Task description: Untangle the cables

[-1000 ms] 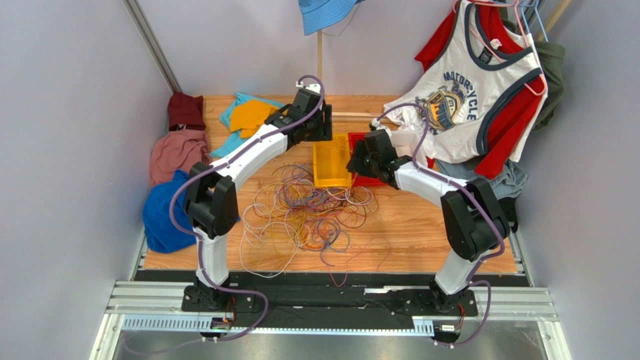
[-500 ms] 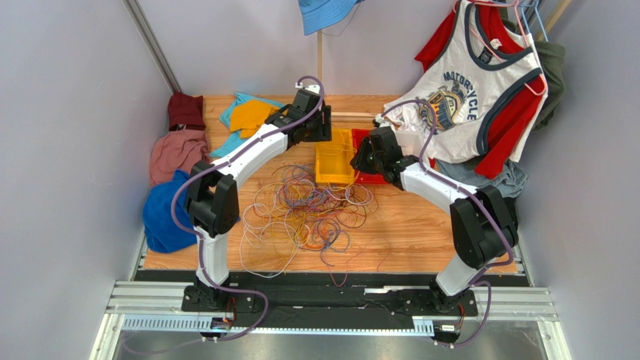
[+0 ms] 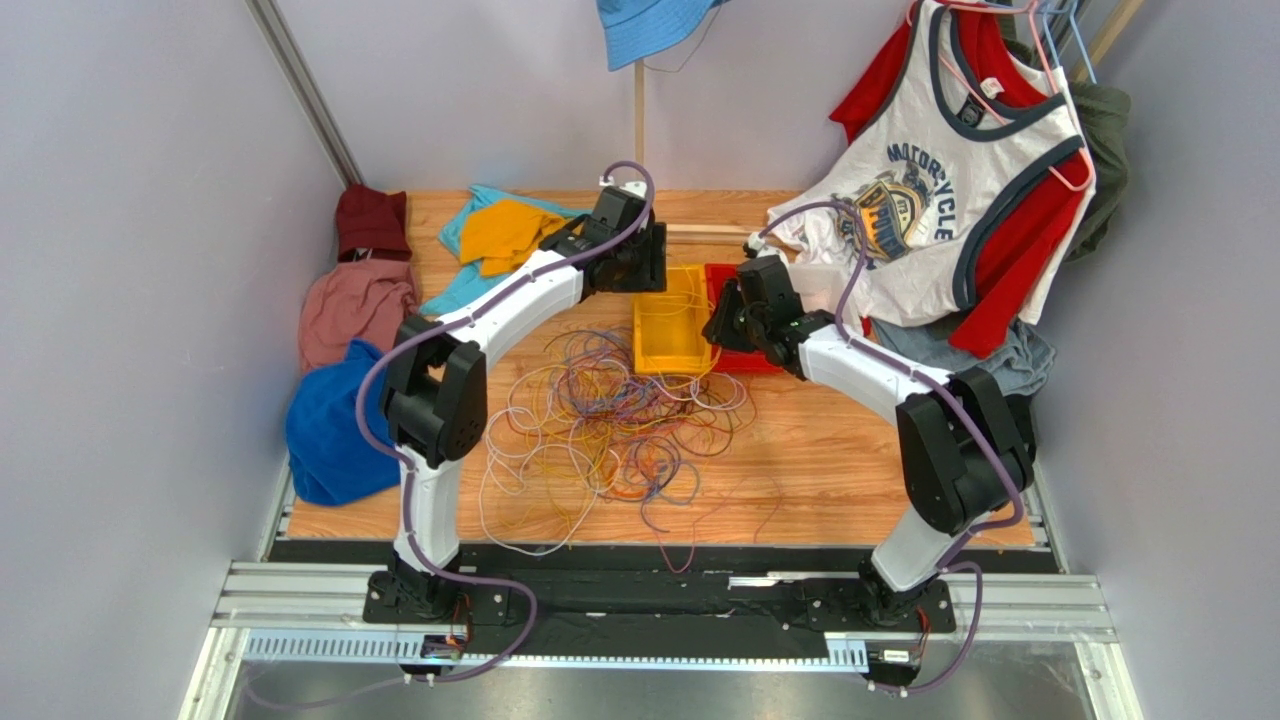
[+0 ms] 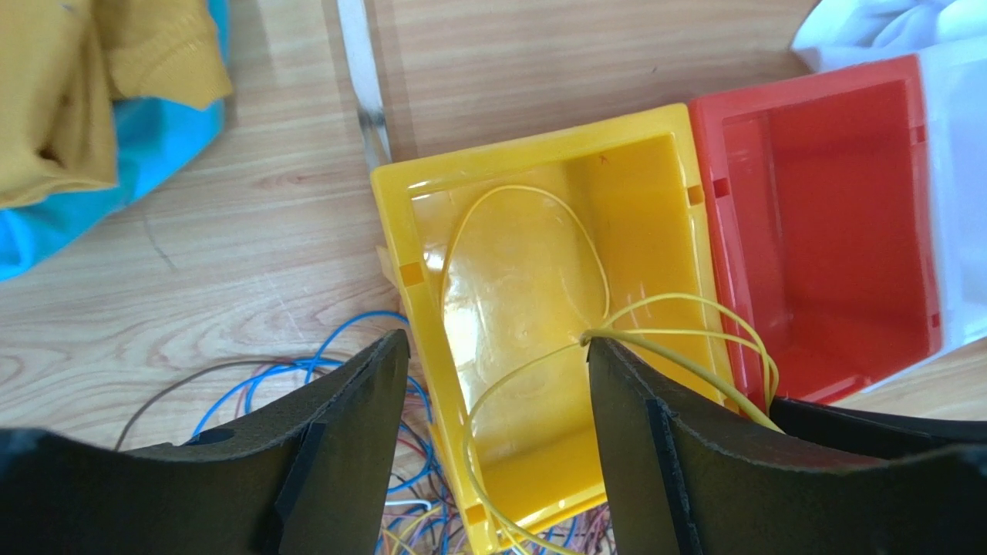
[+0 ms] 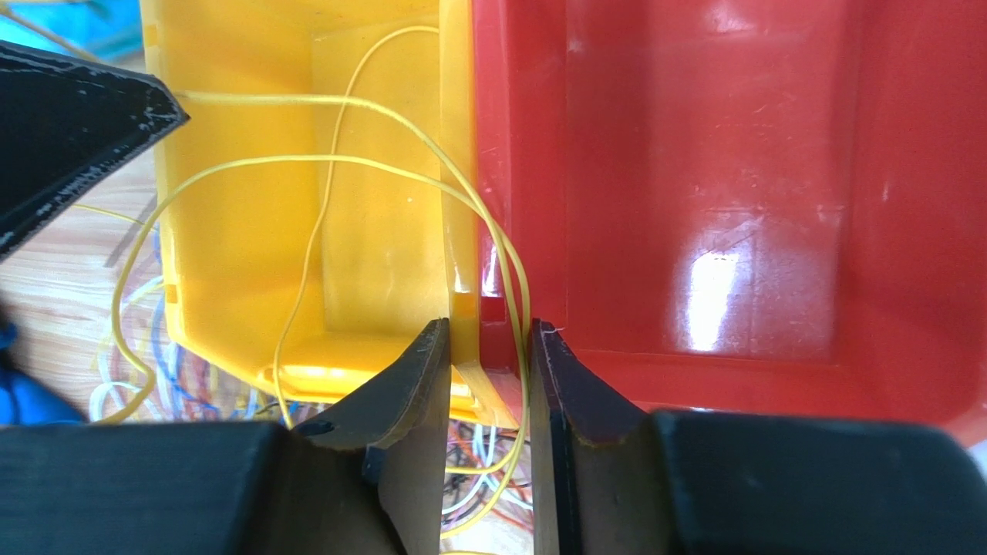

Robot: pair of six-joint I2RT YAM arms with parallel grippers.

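Right end effector (image 5: 488, 328) straddles abutting walls — yellow bin (image 5: 232, 231), red bin (image 5: 718, 174).

Cables (image 3: 609, 413): white, yellow, orange, purple, blue, red, all mixed.
Left bin (image 4: 533, 156): yellow.
Right bin (image 4: 811, 231): glossy red.
Table (image 3: 857, 465): pale wood grain.
Arms (image 3: 511, 300): white links, black joints, purple-grey hoses.
Left gripper (image 4: 498, 347), right gripper (image 5: 481, 335): black.
Far-right shirt (image 3: 917, 195): white, navy trim, printed badge; red one behind.
Left clothes (image 3: 353, 308): maroon, pink, blue.
Far clothes (image 3: 496, 233): teal, mustard.
Walls (image 3: 150, 225): pale grey.
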